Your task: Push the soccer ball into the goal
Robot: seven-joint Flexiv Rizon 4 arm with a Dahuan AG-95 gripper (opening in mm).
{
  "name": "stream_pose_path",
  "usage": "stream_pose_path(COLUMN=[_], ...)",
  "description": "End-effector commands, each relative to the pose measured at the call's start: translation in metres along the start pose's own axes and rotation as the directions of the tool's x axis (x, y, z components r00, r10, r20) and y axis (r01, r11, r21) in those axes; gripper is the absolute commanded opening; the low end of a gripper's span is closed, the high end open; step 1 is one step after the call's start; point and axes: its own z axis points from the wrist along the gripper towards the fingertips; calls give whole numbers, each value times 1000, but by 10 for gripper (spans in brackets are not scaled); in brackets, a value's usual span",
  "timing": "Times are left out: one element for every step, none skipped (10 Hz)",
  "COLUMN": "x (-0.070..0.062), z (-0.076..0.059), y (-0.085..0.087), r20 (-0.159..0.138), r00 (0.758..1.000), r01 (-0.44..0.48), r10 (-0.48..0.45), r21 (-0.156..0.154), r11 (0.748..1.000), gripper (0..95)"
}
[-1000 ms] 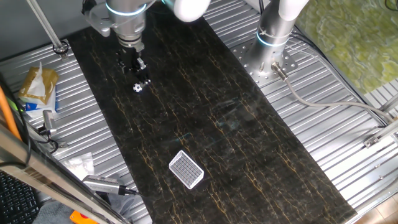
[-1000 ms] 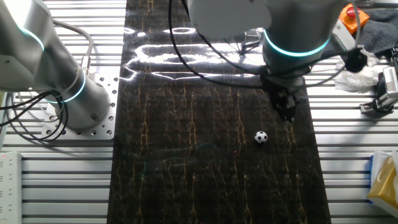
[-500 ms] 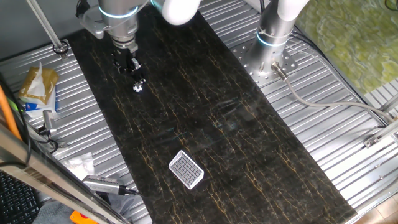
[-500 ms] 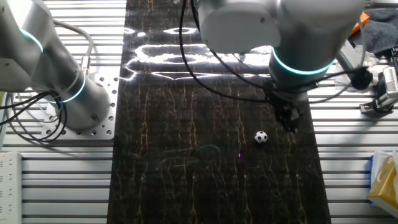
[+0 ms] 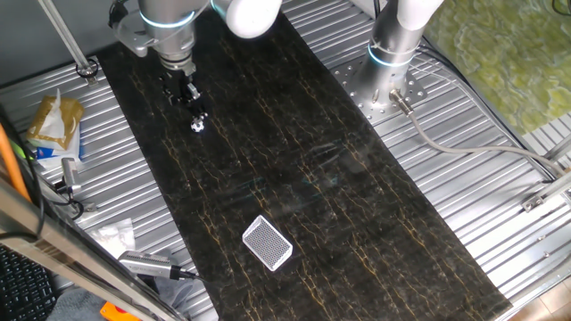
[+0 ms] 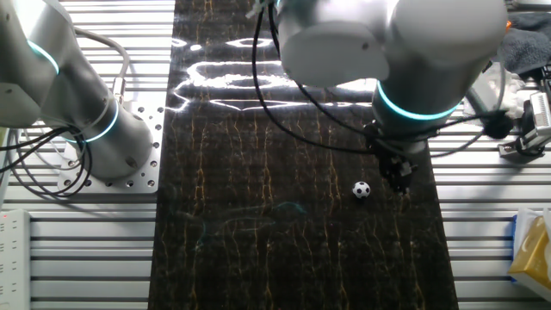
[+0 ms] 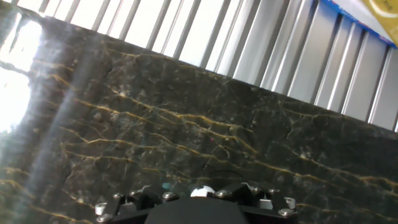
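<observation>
Claw (image 6: pixel 399 178), jaws apparently closed and empty, low just beside the ball (image 6: pixel 362 189) on the dark counter (image 5: pixel 357 223). The goal (image 5: pixel 267 242) lies well apart; an off-centre nudge could roll the ball wide or off the edge.

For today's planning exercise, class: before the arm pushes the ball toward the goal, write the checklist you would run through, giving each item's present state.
1. Ball lying free on the dark mat: ok.
2. Gripper close behind the ball, on the side away from the goal: not yet, still high above it.
3. Mat between ball and goal free of obstacles: ok.
4. Goal's open side faces the ball: cannot tell.
5. Fingers touching the ball: no.
6. Gripper open or shut: cannot tell.
</observation>
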Motion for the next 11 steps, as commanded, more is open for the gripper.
stream_pose_path(x=[1, 2, 2, 3, 3, 4, 4, 5, 6, 7, 8], z=[4, 7, 12, 15, 19, 21, 21, 21, 21, 22, 22], y=[1, 1, 1, 2, 3, 3, 3, 4, 4, 5, 5], r20=[1, 3, 3, 2, 2, 3, 1, -2, -3, -1, -1], r00=[1000, 1000, 1000, 1000, 1000, 1000, 1000, 1000, 1000, 1000, 1000], r01=[-7, -7, -7, -8, -18, -24, -21, -18, -17, -16, -13], r10=[7, 7, 7, 8, 18, 24, 21, 18, 17, 16, 13], r21=[-2, -3, -6, -7, -8, -14, -16, -15, -14, -13, -11], r11=[1000, 1000, 1000, 1000, 1000, 1000, 1000, 1000, 1000, 1000, 1000], gripper=[760, 760, 760, 760, 760, 760, 760, 760, 760, 760, 760])
